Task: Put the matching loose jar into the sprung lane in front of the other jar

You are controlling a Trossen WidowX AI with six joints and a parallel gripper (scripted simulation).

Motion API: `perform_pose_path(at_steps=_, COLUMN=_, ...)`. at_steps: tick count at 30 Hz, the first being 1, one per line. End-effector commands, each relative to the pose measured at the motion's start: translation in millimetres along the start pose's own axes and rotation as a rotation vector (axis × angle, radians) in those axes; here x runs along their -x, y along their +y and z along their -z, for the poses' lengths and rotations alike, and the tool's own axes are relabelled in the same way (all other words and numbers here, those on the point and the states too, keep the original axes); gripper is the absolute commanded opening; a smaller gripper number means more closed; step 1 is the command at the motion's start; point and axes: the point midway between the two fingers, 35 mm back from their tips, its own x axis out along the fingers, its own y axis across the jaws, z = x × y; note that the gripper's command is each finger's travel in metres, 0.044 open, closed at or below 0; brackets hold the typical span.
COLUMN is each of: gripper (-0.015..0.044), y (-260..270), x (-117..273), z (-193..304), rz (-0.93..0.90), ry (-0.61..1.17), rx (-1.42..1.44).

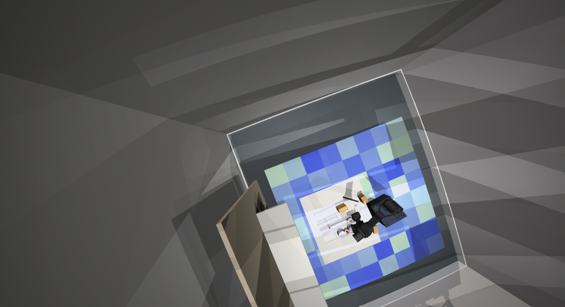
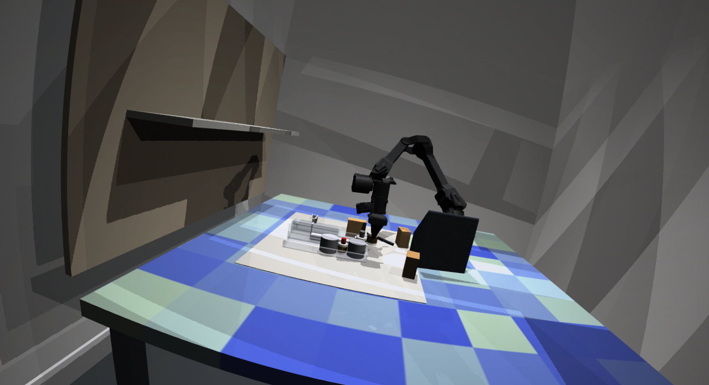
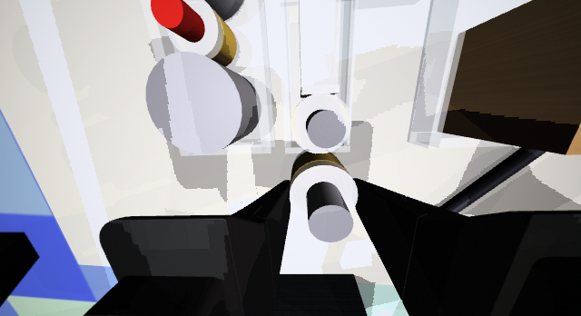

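Arm arched over, wrist pointing straight down; fingers clamp the grey-capped jar [image 3: 324, 193] before the lane [image 3: 320, 57].

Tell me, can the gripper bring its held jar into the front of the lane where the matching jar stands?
Probably yes. The gripper is shut on the grey-capped jar, just before the lane's front; only the matching jar stands there, and it must be pushed back.

held jar [image 3: 324, 189] before lane jar [image 3: 321, 124]

jars with grey caps [image 3: 323, 195]: 2 | red-capped jar [image 3: 195, 25]: 1 | brown blocks [image 2: 402, 237]: 3
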Motion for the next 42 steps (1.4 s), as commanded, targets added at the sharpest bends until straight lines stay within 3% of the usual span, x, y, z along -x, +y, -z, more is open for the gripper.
perform_pose_path(at_steps=1, gripper=0.0, y=-1.3, x=1.9, z=-9.2, rz=0.002, ry=-0.018, rx=-0.008)
perform_pose_path(at_steps=42, gripper=0.0, y=-2.9, x=3.0, z=-28.8, rz=0.002, ry=-0.019, rx=-0.009)
